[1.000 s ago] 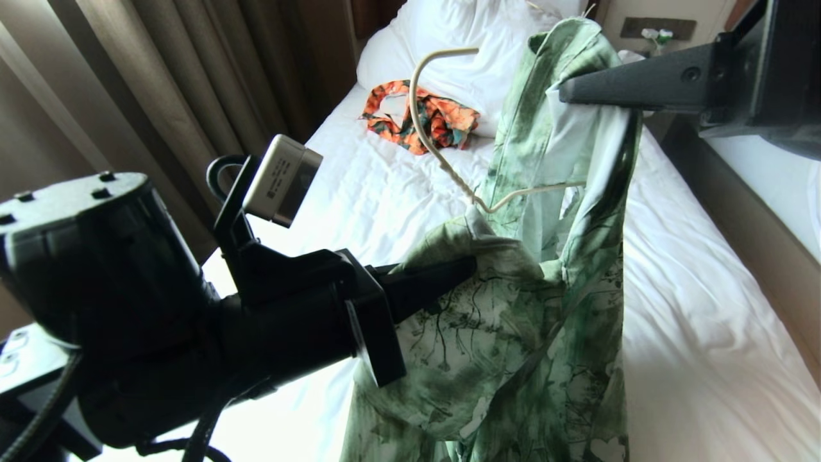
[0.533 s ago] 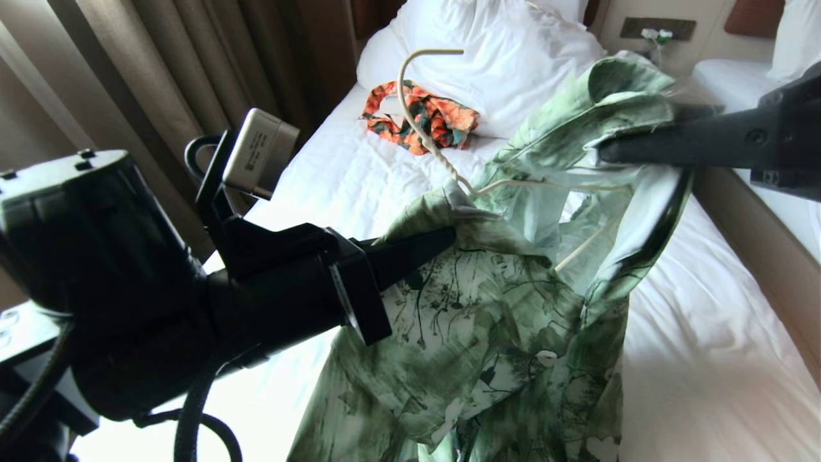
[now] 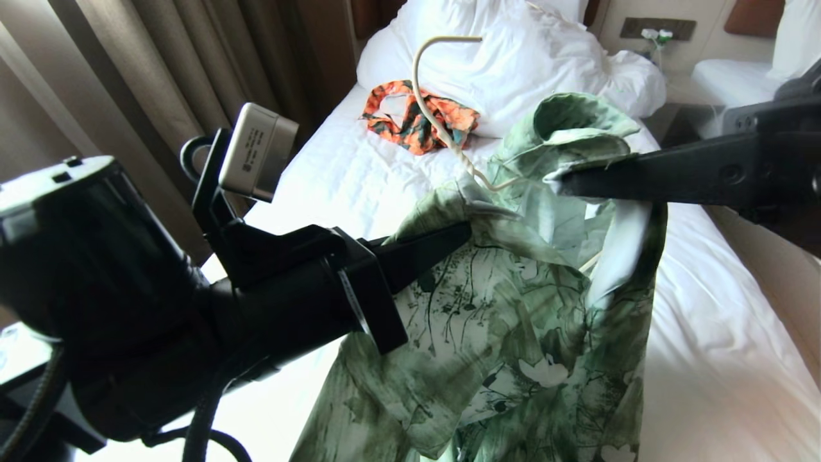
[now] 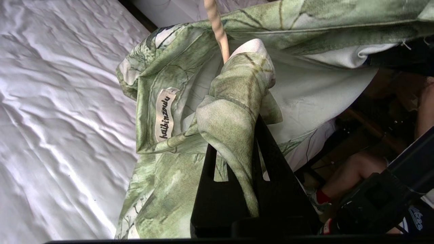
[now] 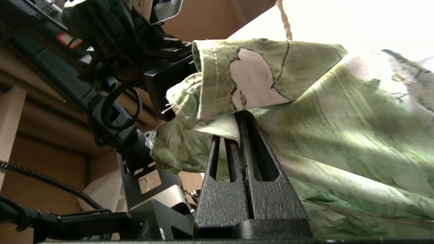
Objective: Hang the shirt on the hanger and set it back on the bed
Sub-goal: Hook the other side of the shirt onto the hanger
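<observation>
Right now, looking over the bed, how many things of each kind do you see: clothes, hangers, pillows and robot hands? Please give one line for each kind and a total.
Clothes: 2, the green shirt and the orange garment
Hangers: 1, the hanger
Pillows: 1, the pillow
Robot hands: 2, the left hand and the right hand, both shut on the shirt
Total: 6

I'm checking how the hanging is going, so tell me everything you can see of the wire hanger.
The hanger is thin, cream-coloured wire with a twisted neck and a curved hook. It is held up above the bed, tilted, hook pointing toward the pillows. Its neck rises out of the shirt at the collar; one shoulder wire shows briefly, the rest is hidden under fabric. The left gripper and right gripper are both shut on shirt cloth beside it.
</observation>
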### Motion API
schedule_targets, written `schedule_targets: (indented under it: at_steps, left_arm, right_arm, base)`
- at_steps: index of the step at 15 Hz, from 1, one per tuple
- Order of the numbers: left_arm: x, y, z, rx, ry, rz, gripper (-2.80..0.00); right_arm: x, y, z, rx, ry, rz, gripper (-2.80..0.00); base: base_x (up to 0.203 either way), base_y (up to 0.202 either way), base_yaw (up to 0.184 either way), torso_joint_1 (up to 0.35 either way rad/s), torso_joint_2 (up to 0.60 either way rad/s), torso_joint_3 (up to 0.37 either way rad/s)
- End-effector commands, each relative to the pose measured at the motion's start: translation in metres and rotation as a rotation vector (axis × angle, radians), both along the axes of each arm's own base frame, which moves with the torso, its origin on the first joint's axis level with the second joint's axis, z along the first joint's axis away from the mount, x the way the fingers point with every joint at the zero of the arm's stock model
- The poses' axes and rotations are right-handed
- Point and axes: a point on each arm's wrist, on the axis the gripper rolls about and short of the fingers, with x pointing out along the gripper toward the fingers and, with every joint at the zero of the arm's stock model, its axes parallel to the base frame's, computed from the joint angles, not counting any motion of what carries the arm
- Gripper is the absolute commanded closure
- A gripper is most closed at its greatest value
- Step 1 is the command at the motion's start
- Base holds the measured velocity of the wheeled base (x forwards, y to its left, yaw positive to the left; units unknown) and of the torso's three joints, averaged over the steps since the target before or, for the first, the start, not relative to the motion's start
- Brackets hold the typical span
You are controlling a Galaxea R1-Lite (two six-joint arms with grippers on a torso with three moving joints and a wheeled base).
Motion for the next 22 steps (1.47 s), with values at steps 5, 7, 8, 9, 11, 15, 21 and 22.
schedule_targets:
  at_steps: [5, 7, 8, 9, 11, 15, 21, 22]
  left_arm:
    - [-0.002, -0.005, -0.001, -0.016, 0.006, 0.011, 0.00]
    - [-0.001, -0.005, 0.000, -0.023, -0.003, 0.018, 0.00]
    - [-0.001, -0.004, -0.001, -0.016, -0.004, 0.025, 0.00]
    - [-0.001, -0.002, -0.001, -0.012, -0.008, 0.030, 0.00]
    - [-0.002, -0.003, -0.004, 0.009, -0.001, 0.016, 0.00]
    - [-0.006, -0.003, -0.006, 0.027, 0.012, 0.001, 0.00]
    - [-0.007, -0.004, -0.009, 0.062, 0.018, -0.002, 0.00]
    - [-0.007, -0.004, -0.011, 0.075, 0.022, -0.002, 0.00]
  right_arm:
    - [0.007, 0.019, -0.004, -0.027, -0.001, 0.044, 0.00]
    - [0.006, 0.019, -0.004, -0.028, -0.001, 0.042, 0.00]
    - [0.005, 0.017, -0.002, -0.023, -0.007, 0.036, 0.00]
    - [0.001, 0.010, 0.003, -0.009, -0.027, 0.008, 0.00]
    - [0.007, -0.001, 0.007, -0.009, -0.053, -0.079, 0.00]
    - [0.029, -0.008, 0.000, -0.064, -0.086, -0.209, 0.00]
    - [0.043, -0.025, 0.002, -0.059, -0.126, -0.310, 0.00]
    - [0.042, -0.026, 0.004, -0.055, -0.133, -0.310, 0.00]
  base:
    - [0.000, 0.000, 0.000, 0.000, 0.00, 0.000]
    - [0.000, 0.000, 0.000, 0.000, 0.00, 0.000]
    - [0.000, 0.000, 0.000, 0.000, 0.00, 0.000]
    - [0.000, 0.000, 0.000, 0.000, 0.00, 0.000]
    - [0.000, 0.000, 0.000, 0.000, 0.00, 0.000]
    - [0.000, 0.000, 0.000, 0.000, 0.00, 0.000]
    - [0.000, 0.000, 0.000, 0.000, 0.00, 0.000]
    - [0.000, 0.000, 0.000, 0.000, 0.00, 0.000]
